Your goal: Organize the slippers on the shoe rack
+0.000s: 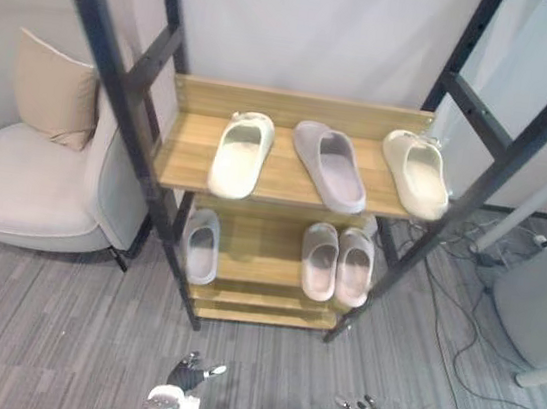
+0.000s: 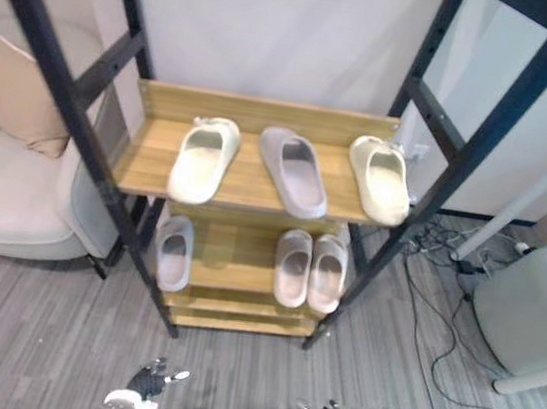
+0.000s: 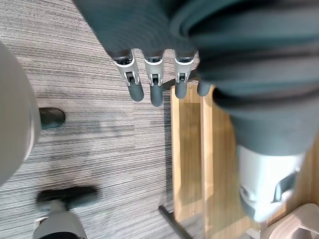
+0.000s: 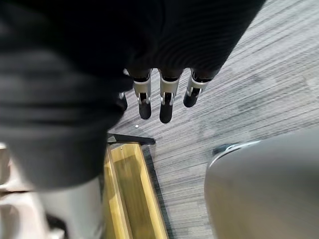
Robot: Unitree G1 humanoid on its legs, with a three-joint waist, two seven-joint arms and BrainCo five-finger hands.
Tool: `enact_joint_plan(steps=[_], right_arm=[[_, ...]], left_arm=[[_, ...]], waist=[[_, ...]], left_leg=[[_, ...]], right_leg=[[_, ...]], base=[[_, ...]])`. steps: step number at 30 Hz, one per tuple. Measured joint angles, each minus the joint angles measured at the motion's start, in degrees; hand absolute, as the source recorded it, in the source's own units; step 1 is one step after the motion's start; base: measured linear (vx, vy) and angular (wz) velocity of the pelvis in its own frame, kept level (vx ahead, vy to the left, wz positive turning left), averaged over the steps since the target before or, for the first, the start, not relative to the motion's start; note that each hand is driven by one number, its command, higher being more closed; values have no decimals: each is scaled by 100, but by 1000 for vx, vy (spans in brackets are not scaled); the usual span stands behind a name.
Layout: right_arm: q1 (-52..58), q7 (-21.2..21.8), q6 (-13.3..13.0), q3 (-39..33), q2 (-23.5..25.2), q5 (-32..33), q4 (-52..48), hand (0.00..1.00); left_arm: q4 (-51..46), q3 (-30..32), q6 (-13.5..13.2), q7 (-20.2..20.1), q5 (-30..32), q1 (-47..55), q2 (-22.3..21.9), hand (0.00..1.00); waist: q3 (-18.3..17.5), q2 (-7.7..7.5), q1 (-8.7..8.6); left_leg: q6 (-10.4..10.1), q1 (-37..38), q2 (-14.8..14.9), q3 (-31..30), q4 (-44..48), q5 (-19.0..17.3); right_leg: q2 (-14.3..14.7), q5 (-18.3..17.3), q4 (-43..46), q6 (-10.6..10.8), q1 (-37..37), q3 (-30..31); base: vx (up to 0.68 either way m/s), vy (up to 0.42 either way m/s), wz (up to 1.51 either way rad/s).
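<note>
Bare lower shelf (image 1: pixel 257 253) gap between slippers (image 1: pixel 319 261), black posts (image 1: pixel 117 93) flanking, armchair (image 1: pixel 24 182) left

Counted six slippers on one shoe rack (image 1: pixel 282 180): two cream slippers (image 1: pixel 240 155) (image 1: pixel 416 173), two grey slippers (image 1: pixel 329 164) (image 1: pixel 200 245), two pink slippers (image 1: pixel 319 261) (image 1: pixel 354 266). Counted three per shelf, plus one armchair (image 1: pixel 24 182) and one cushion (image 1: pixel 55 90).

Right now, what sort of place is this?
Probably a home-style living room or entryway corner: a wooden shoe rack holding slippers, with a cream armchair and cushion beside it.
</note>
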Motion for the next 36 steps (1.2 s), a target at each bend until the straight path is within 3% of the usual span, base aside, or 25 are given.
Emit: enact_joint_plan(steps=[3,7,8,9,11,12,13,14,16,24,36], right_arm=[[-7,-10,-31,-147,-41,9,94,0],[-6,-12,-43,-66,62,27,72,0],[-3,-16,-43,-36,83,42,60,0],[8,-29,-42,-39,90,57,11,0],[1,-30,-36,-39,91,60,6,0],[3,-30,-36,-42,92,71,8,0],[-12,-37,-40,-44,82,69,43,0],[-24,-48,-28,-47,101,81,95,0],[-28,-58,-20,-84,190,71,138,0],[-34,-48,8,-123,192,-2,214,0],[21,-154,-66,345,94,-7,164,0]], left_arm=[[116,60,3,-8,9,1,-193,0],[-179,356,-1,0,22,-7,-204,0],[-181,418,-3,-2,24,26,-171,0],[-183,418,-4,-4,38,29,-173,0],[-182,337,-5,-6,54,29,-165,0],[-178,263,-4,-6,54,27,-151,0],[-177,206,-4,-9,53,17,-135,0],[-165,171,-4,-6,54,36,-113,0],[-57,160,0,-4,57,14,-22,0],[165,-214,-2,-10,100,-35,140,0],[288,-461,2,-6,110,-97,249,0]], waist=[[-49,177,-46],[100,102,56],[101,95,80],[100,95,36],[108,81,41],[109,84,36],[103,86,51],[43,76,54],[-36,-104,30],[-130,-127,13],[-223,-227,6]], left_leg=[[-29,-23,141,-230,343,-8],[-333,-1011,462,-62,2773,-15],[-237,-1067,594,112,3010,-164],[-158,-1095,659,245,2840,-359],[-133,-1109,538,194,1937,-386],[-116,-1091,452,108,1337,-272],[-203,-1006,317,-46,814,112],[-143,-850,207,11,527,181],[-46,-657,1,150,260,242],[118,-305,-372,154,-320,347],[118,-282,-304,41,-317,347]], right_leg=[[114,-32,-506,-52,501,-235],[201,-235,-571,-213,884,-263],[204,-299,-561,-244,951,-246],[213,-331,-564,-233,1002,-210],[172,-355,-564,-185,994,-88],[150,-366,-557,-142,978,-40],[155,-388,-549,-57,972,84],[103,-363,-605,24,986,216],[-90,-385,-684,132,1021,292],[-350,-478,-837,272,1109,348],[-273,-453,-980,235,1187,371]], base=[[222,-162,32],[105,-90,9],[76,-23,-21],[74,4,-22],[69,59,-26],[76,107,-39],[101,140,-35],[126,130,-32],[219,176,-19],[119,86,-4],[11,-35,-2]])
